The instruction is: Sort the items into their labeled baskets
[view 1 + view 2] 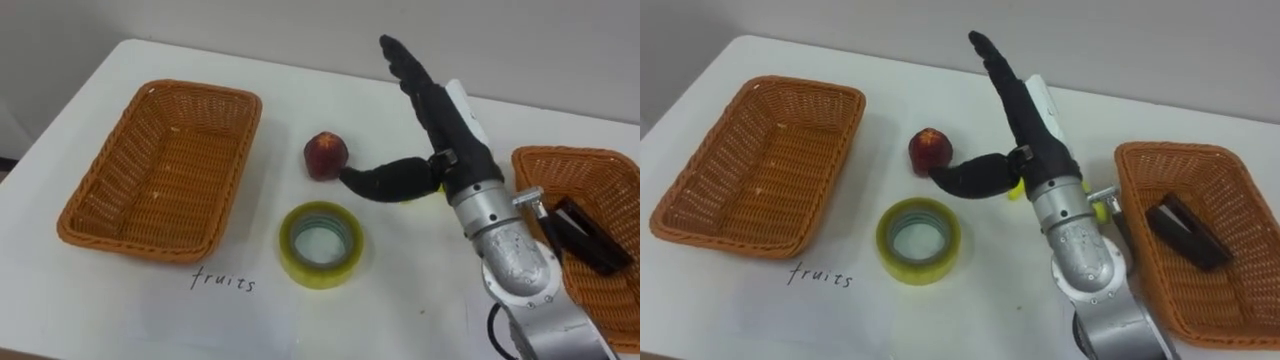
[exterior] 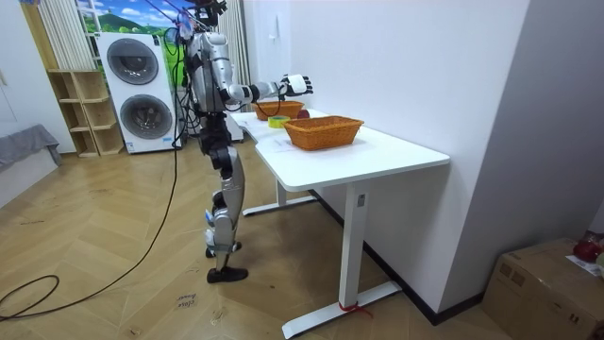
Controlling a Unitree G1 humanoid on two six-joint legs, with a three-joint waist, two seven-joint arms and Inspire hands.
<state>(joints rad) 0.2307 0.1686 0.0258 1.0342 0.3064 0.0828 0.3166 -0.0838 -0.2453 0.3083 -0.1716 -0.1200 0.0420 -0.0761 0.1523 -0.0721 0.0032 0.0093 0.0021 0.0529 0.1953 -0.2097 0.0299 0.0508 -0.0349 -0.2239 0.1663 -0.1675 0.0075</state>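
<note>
The red fruit lies mid-table. The right hand is at its 3 o'clock, open, fingers straight, thumb tip well above it, gripping nothing. The empty fruit basket is at the fruit's 9 o'clock and the tape roll at 6. The other basket, at 3, holds a dark item. I'd say the hand is only passing the fruit: next it moves over to the tape roll.
</note>
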